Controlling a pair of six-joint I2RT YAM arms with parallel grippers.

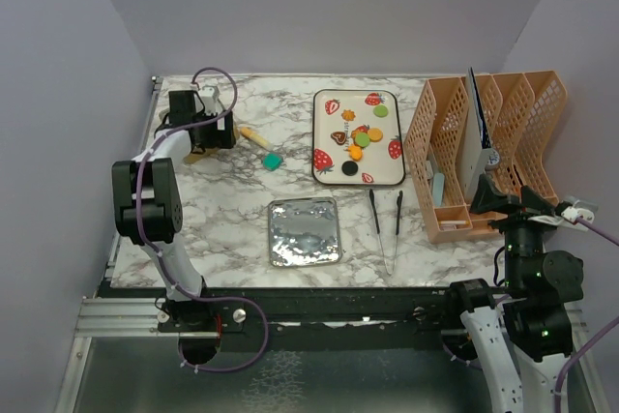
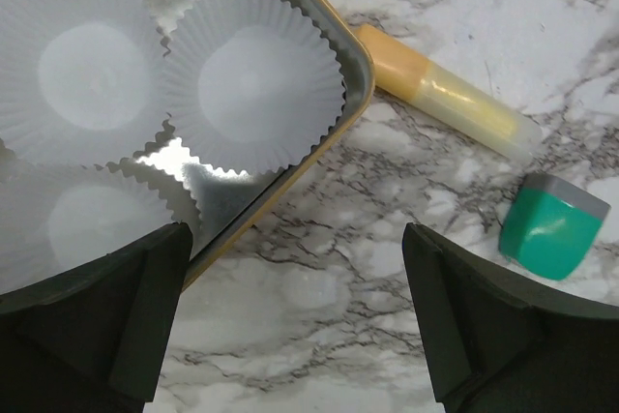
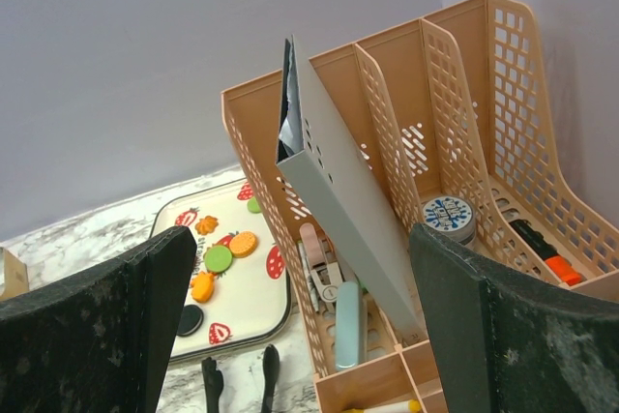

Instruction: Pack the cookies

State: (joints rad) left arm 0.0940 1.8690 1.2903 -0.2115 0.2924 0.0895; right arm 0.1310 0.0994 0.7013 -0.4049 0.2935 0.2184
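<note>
From above, the cookies (image 1: 360, 135) lie in a loose cluster on the white strawberry tray (image 1: 379, 163) at the far middle of the marble table (image 1: 232, 210). One black one sits apart at the tray's near edge. Nearer lie a crumpled foil tray (image 1: 304, 231) and, to its right, black tongs (image 1: 385, 224). A peach desk organiser (image 1: 440, 157) stands at the right with a grey folder (image 1: 479, 132) leaning in it. The left claw (image 1: 208, 128) hangs over the far left corner, hiding most of what lies beneath. A yellow stick (image 1: 253, 135) with a green piece (image 1: 272, 160) at its near end lies just right of it. The right claw (image 1: 486, 195) sits at the organiser's near end, its jaws hard to make out here. Lilac walls close in three sides.

In the left wrist view, the left claw stands wide apart and empty above bare marble. A gold-rimmed baking tray (image 2: 363, 74), cut off by the frame, carries white paper cups (image 2: 251, 84). Whether the green piece joins the stick I cannot tell.

In the right wrist view, the right claw is also spread wide, holding nothing, in the air before the organiser. The folder tilts left across the slots, and a blue-patterned round tin (image 3: 445, 215) rests in one compartment. The cookies show at the left on their tray, partly hidden by one finger, and the tongs are cut off at the bottom edge.
</note>
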